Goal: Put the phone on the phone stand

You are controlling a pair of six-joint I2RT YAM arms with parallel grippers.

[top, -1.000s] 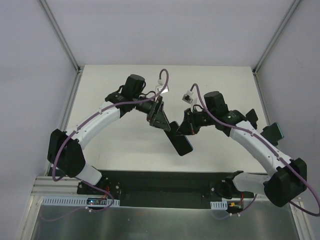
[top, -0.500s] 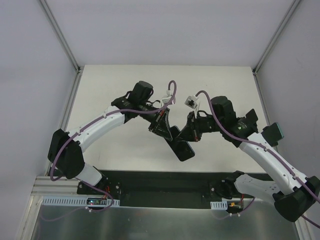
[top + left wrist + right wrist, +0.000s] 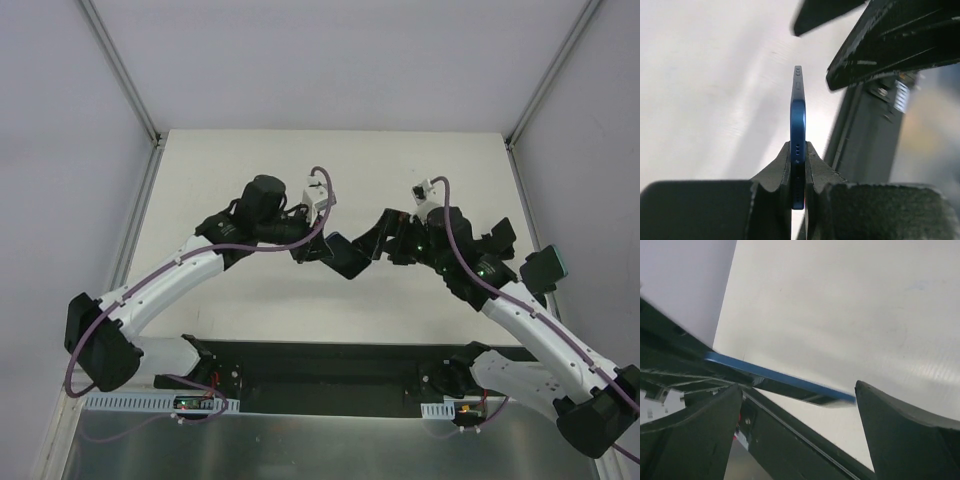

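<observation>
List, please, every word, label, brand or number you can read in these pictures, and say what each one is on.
None can be read.
The phone shows only its blue edge, with no brand mark visible.
The white tags on the wrist cables and the small boards at the arm bases are too small to read.

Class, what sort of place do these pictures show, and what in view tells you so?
Most likely a robotics lab test cell: a cabled left arm and right arm bolted beside a white table, enclosed by pale panels on aluminium posts.
</observation>
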